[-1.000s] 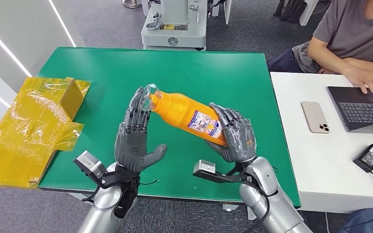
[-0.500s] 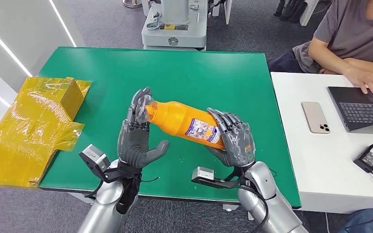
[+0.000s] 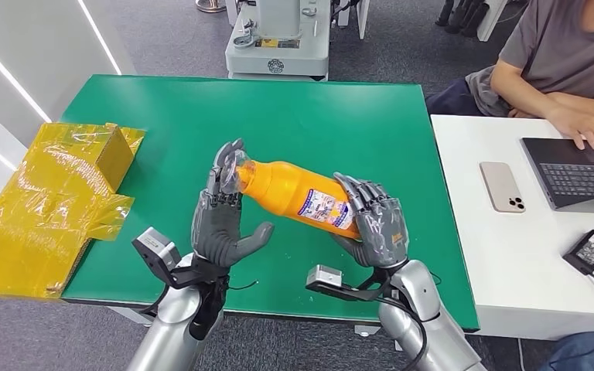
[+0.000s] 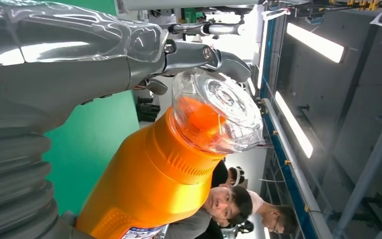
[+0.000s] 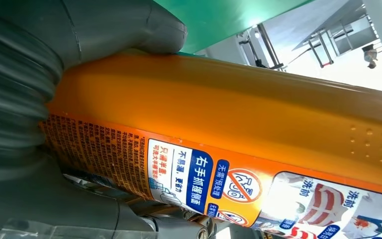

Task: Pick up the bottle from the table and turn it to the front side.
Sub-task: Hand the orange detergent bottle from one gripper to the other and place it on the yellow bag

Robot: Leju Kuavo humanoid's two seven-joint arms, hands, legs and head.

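An orange bottle (image 3: 294, 193) with a clear cap (image 3: 240, 171) and a printed label is held tilted in the air, cap end up, above the green table (image 3: 317, 116). My right hand (image 3: 375, 224) grips its base end, fingers wrapped over the label. My left hand (image 3: 220, 220) stands upright at the cap end, with fingertips touching the cap and the thumb spread away below the neck. The left wrist view shows a finger of the left hand (image 4: 54, 64) lying over the clear cap (image 4: 219, 109). In the right wrist view the right hand (image 5: 25, 99) clasps the bottle (image 5: 229, 114) beside its label.
A yellow film-wrapped box (image 3: 54, 193) sits at the table's left edge. To the right, a white desk holds a phone (image 3: 503, 185), a laptop (image 3: 580, 174) and a charger (image 3: 592, 249), with a person (image 3: 564, 54) seated there. A machine base (image 3: 278, 39) stands beyond the table.
The bottle is still held tilted, at about the same height as a second ago. Both hands have shifted slightly with it, and the left fingertips have stayed at the cap.
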